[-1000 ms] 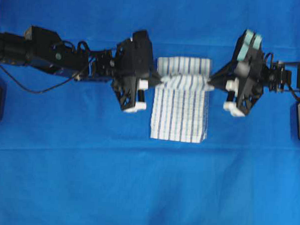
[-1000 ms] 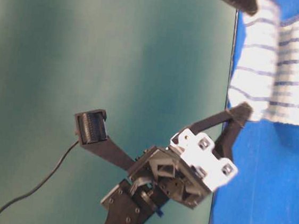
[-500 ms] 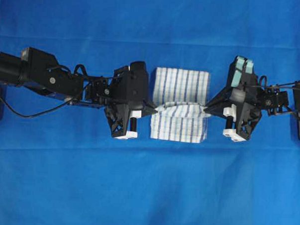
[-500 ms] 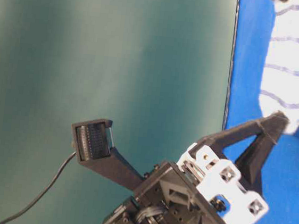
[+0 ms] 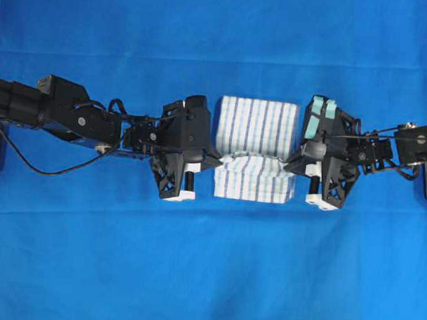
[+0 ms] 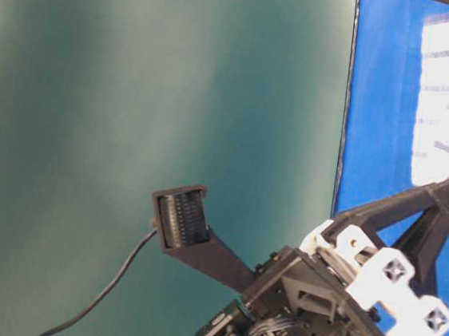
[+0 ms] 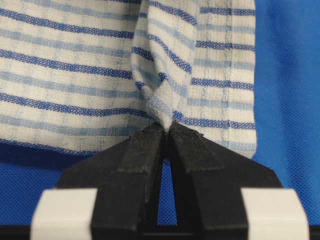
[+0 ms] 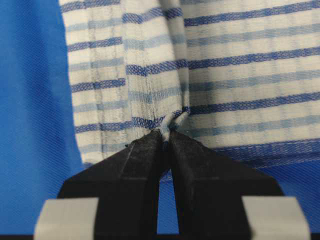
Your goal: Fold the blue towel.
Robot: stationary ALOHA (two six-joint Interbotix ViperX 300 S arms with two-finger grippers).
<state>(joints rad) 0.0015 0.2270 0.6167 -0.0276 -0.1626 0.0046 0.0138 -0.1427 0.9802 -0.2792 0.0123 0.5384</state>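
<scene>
Near edge: the white woven blue-striped towel [image 5: 256, 146], mid-table on the plain blue sheet [image 5: 208, 273]; carry the lifted fold to it evenly.
Left pincer [image 5: 219, 161]: clamped on the towel's left edge.
Right pincer [image 5: 287, 163]: clamped on its right edge; match heights, release together.

overhead looks straight down; wrist views close on towel [image 7: 100, 75].

- White woven rectangular towel [image 5: 257, 144]: thin dark-blue and light-blue stripes running one way.
- Plain cloth table sheet [image 5: 208, 273]: solid bright blue.
- Backdrop wall [image 6: 137, 86]: dull teal-green.
</scene>
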